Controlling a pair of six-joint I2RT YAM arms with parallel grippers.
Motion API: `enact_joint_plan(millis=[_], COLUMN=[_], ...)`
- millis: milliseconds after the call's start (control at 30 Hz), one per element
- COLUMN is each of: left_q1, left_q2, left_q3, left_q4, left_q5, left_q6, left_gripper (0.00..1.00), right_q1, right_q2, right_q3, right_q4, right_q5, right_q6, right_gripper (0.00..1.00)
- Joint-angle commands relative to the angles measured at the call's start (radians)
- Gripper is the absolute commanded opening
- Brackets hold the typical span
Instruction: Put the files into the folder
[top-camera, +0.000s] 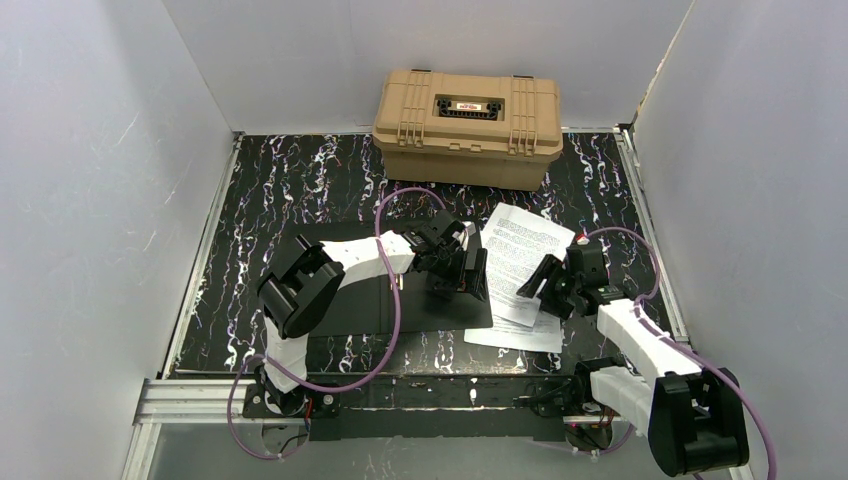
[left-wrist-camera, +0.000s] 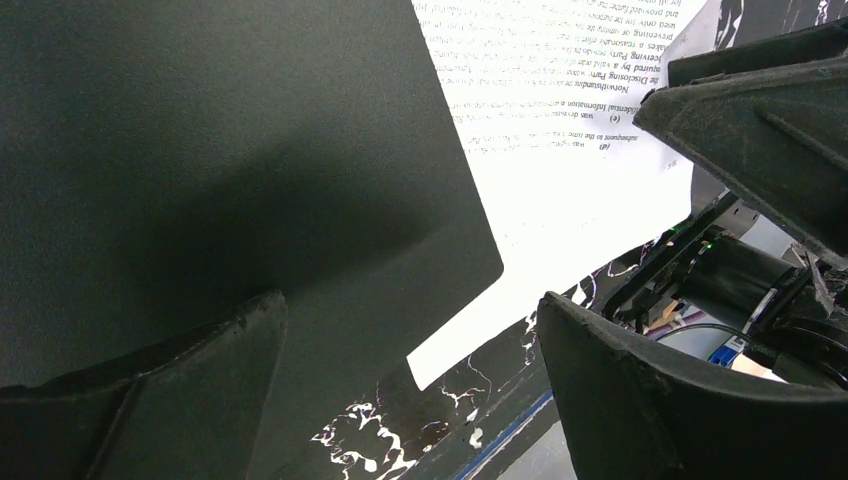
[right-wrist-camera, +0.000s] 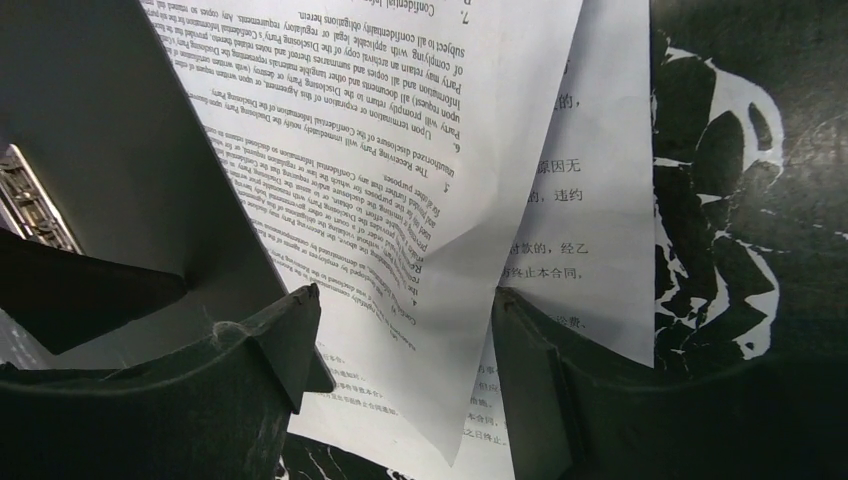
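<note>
Hovering over the paperwork right now, so here's where I'm at. The files, a few loose white paper sheets covered in dense black print (right-wrist-camera: 400, 150), sit on the black marbled counter (top-camera: 300, 190). They're just right of the flat thin folder (left-wrist-camera: 220, 130), which lies open with its black inside facing up. The sheets are fanned, not squared up. One is angled on top, and another with different lettering pokes out to the right (right-wrist-camera: 600, 200). They run up against the folder's right edge, though I can't tell which one overlaps the other. The tan plastic hard case (top-camera: 467, 110) is well apart at the far side and isn't part of this.

My right fingers (right-wrist-camera: 270, 360) are apart and straddle a raised buckle in the top sheet, not clamped on it yet. My left fingers (left-wrist-camera: 660, 400) are spread wide over the folder's near right corner with nothing between them.

Handling-wise, I'd guess this stuff is featherlight, floppy and slick on the smooth counter. Flat paper gives nothing to bite on, so that raised ridge looks like the only real place to grab. I'd pinch gently there, because too hard will probably crease it, and a one-sheet grab may leave the others behind. The folder looks stiffer, but it could slide if nudged.
</note>
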Motion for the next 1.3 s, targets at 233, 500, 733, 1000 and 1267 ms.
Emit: enact_joint_plan(millis=[233,500,733,1000,1267], left_q1=[-0.001,-0.002,-0.001,-0.002,-0.002], left_q2=[0.018,0.009,0.011,0.005,-0.001], left_q3=[-0.046,-0.055,-0.054,-0.055,-0.059], left_q4=[-0.025,-0.014,-0.009,-0.009,-0.011], left_q5=[0.000,0.011,0.019,0.024,0.028], left_q6=[0.003,-0.002,-0.006,-0.005,-0.004], left_gripper=[0.92,0.92,0.91,0.91,0.91], right_q1=[-0.007,-0.007,-0.008,-0.009,-0.010], right_q2=[-0.102,-0.090,-0.101,-0.099,-0.081], right_q3=[-0.044,-0.047,-0.053,-0.056,-0.062], right_q4=[0.039,0.077,0.101,0.130,0.206], right_q5=[-0.040,-0.040,-0.022,0.008,0.029], right_q6=[0.071,0.094,0.118,0.136,0.158], right_gripper=[0.57,0.37,0.41,0.56,0.45])
